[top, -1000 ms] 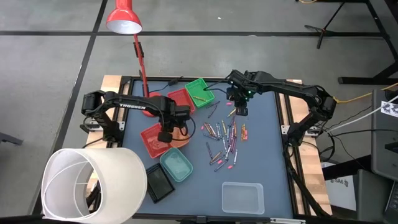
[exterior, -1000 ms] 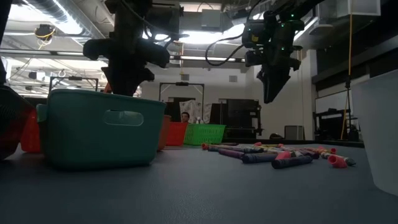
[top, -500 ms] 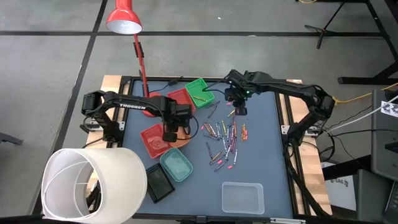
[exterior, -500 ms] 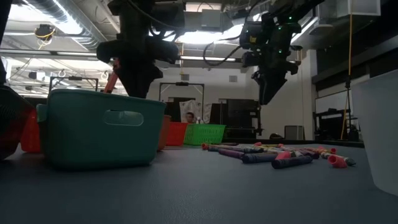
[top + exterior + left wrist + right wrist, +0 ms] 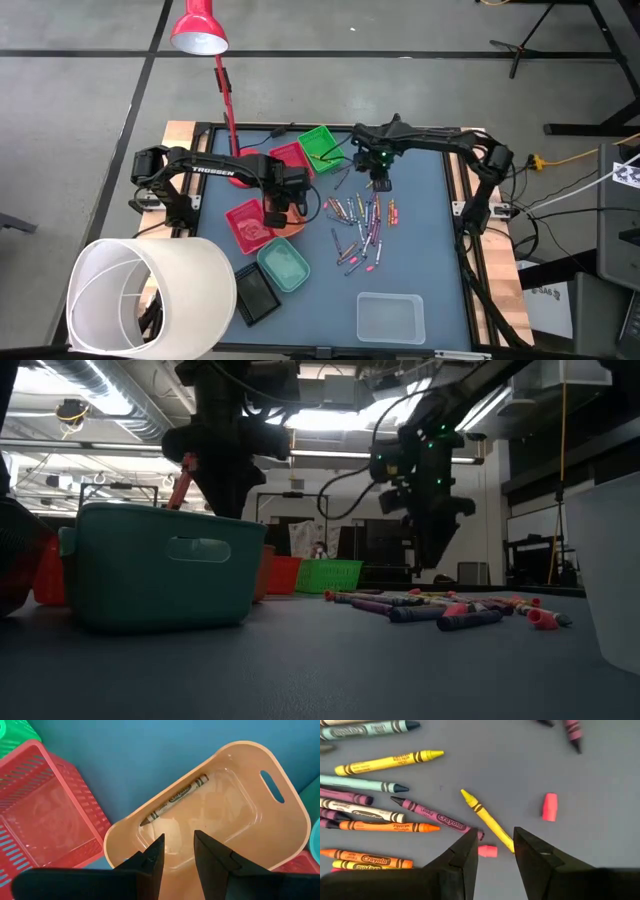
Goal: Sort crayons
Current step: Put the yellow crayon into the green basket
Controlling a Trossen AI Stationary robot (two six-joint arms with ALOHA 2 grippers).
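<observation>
**Fingers parted, nothing held**

Fingers (image 5: 465,855) of right gripper (image 5: 495,852) spread above scattered crayons (image 5: 360,222), straddling a yellow crayon (image 5: 487,819), its lower end hidden. Left gripper (image 5: 175,852) likewise parted, empty, over orange tray (image 5: 280,820) holding one crayon (image 5: 175,800). Tray mostly hidden from above by the arm.

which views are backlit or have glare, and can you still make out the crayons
Low view: bright ceiling lights behind leave both arms dark silhouettes, though the scattered wax crayons stay readable. Left wrist view: soft glare on the glossy peach plastic tray. Right wrist view: evenly lit, the yellow crayon crisp.
</observation>
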